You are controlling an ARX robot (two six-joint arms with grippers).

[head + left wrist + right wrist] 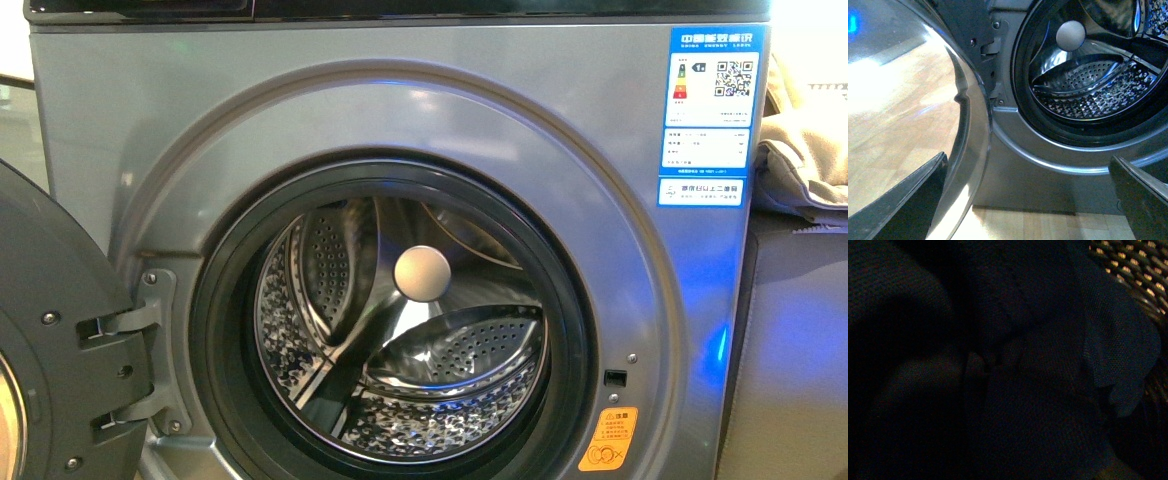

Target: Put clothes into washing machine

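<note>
The washing machine [400,130] fills the front view, grey-silver, with its porthole open and the perforated steel drum [420,350] holding nothing. Neither arm shows there. In the left wrist view my left gripper [1028,207] is open and empty, low in front of the machine's lower front panel [1028,175], between the open door and the drum [1088,85]. The clothes [1013,370], dark navy cloth in folds, fill the dim right wrist view. My right gripper is shut on them, its fingers hidden under the cloth.
The open door [60,350] hangs at the machine's left on its hinge [135,325]; its glass [908,100] is close beside my left gripper. Beige fabric [805,150] lies on a dark unit to the machine's right. A woven basket [1135,275] shows behind the clothes. The floor [1048,225] is light wood.
</note>
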